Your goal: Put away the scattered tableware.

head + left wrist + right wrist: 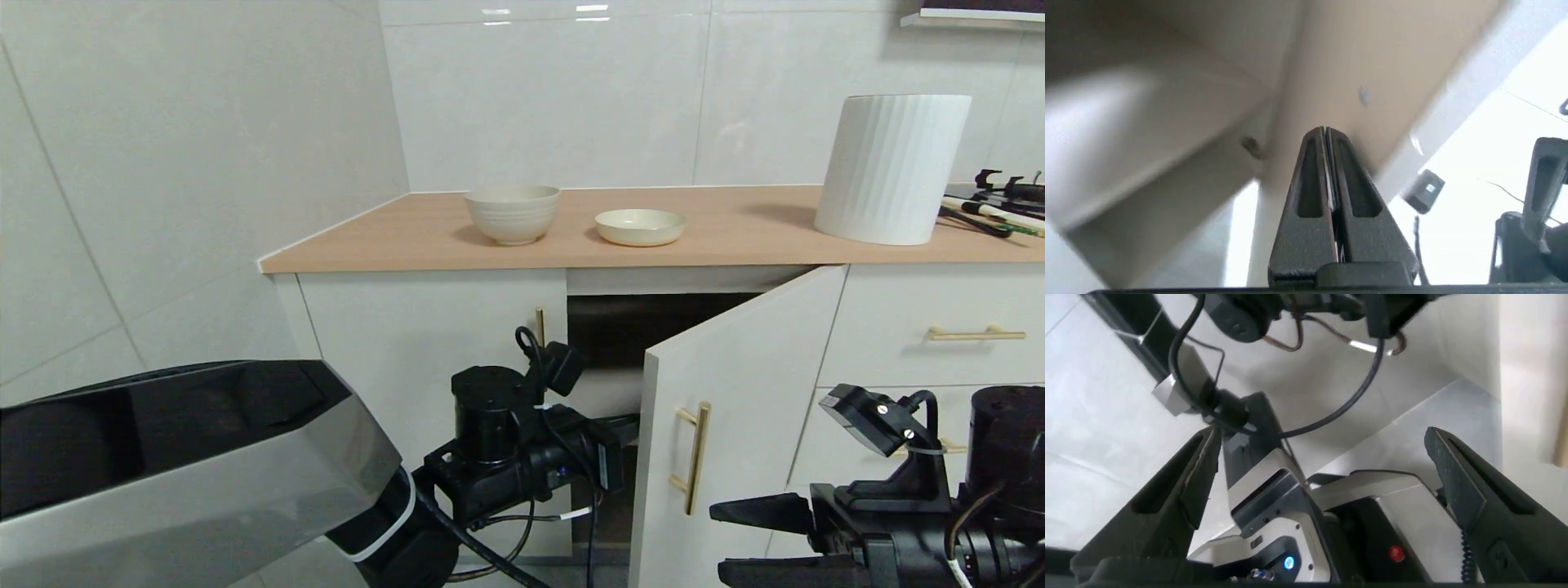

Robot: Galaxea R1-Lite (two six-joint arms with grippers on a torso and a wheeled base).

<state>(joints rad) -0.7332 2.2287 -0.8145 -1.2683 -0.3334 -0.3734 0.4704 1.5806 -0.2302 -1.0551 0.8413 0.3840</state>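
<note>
A ribbed cream bowl (pixel 512 214) and a shallow cream dish (pixel 640 227) sit side by side on the wooden countertop (pixel 735 237). Below them the cabinet door (pixel 735 425) with a brass handle (pixel 694 457) stands ajar. My left arm reaches low into the dark opening behind that door. In the left wrist view, my left gripper (pixel 1325 132) is shut with nothing in it, its tips close to a pale panel. My right gripper (pixel 718 541) hangs low in front of the door, open and empty, its fingers (pixel 1184 498) spread wide.
A tall white ribbed container (pixel 894 167) stands on the counter at the right, with dark utensils (pixel 996 204) lying beyond it. Drawers with a brass pull (pixel 976 333) sit to the right of the door. Tiled walls close the left side and back.
</note>
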